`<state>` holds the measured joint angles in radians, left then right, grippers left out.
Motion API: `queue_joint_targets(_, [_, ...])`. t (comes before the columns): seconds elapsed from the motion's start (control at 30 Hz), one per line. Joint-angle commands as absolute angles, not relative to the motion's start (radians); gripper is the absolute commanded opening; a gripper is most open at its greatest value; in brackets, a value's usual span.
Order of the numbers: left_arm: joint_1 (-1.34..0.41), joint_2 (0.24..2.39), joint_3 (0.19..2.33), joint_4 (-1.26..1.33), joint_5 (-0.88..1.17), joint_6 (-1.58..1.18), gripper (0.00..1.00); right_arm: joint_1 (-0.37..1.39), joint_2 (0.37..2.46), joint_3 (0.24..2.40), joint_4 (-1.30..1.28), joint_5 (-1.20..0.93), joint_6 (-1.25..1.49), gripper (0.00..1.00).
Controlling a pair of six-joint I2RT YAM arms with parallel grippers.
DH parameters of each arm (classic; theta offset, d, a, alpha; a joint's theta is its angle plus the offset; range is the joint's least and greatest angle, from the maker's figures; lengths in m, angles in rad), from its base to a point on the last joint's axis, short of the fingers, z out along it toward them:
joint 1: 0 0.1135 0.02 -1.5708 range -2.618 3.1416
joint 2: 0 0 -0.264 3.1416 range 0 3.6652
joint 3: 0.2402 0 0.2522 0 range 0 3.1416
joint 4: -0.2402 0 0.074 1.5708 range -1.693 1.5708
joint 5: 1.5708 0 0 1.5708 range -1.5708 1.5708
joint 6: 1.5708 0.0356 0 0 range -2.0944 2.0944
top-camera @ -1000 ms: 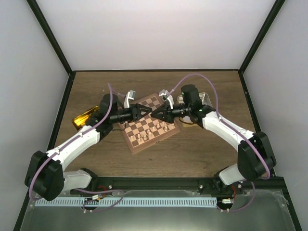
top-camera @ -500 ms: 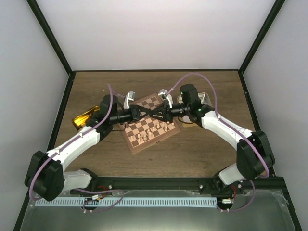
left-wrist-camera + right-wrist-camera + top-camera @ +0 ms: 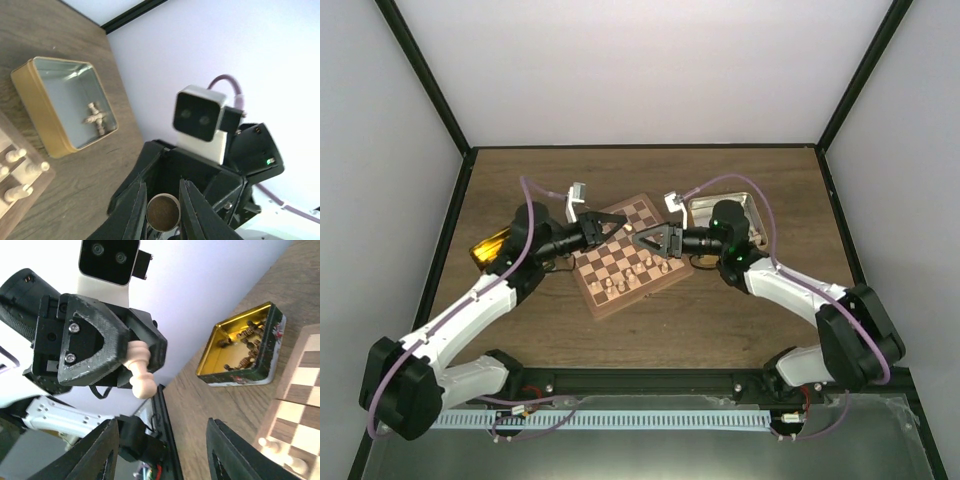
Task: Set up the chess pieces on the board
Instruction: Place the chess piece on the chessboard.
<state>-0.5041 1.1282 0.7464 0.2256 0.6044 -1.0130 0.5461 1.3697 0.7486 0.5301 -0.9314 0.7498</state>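
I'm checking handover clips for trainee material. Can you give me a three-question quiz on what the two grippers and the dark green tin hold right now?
1. True or false: the right gripper is shut on a chess piece.
2. The small turned chessmen lying in the gold-lined dark green rectangular metal tin are: A) dark brown B) pale cream C) red
3. Fill in: the left gripper is shut on a ____ wooden chess piece.
Key: 1 false, its fingers stand wide apart with nothing between them. 2 A. 3 pale cream.
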Motion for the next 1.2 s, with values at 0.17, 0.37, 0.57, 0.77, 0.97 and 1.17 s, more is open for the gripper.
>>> queue_joint_targets(0.17, [-0.502, 1.077, 0.723, 0.376, 0.581, -1.109, 0.13, 0.634, 1.403, 0.736, 0.923, -0.804, 1.173, 0.57])
queue_joint_targets(0.37, [-0.501, 1.061, 0.72, 0.39, 0.566, -1.122, 0.13, 0.644, 1.441, 0.764, 0.929, -0.741, 1.245, 0.5])
queue_joint_targets(0.57, [-0.502, 1.06, 0.714, 0.387, 0.56, -1.117, 0.13, 0.649, 1.447, 0.749, 0.98, -0.723, 1.262, 0.42])
queue_joint_targets(0.77, [-0.502, 1.06, 0.704, 0.374, 0.559, -1.106, 0.13, 0.653, 1.453, 0.761, 0.979, -0.727, 1.264, 0.48])
queue_joint_targets(0.97, [-0.502, 1.057, 0.69, 0.373, 0.555, -1.104, 0.13, 0.655, 1.469, 0.781, 0.961, -0.719, 1.288, 0.25])
queue_joint_targets(1.17, [-0.502, 1.053, 0.678, 0.371, 0.547, -1.101, 0.13, 0.657, 1.467, 0.766, 0.969, -0.704, 1.308, 0.15])
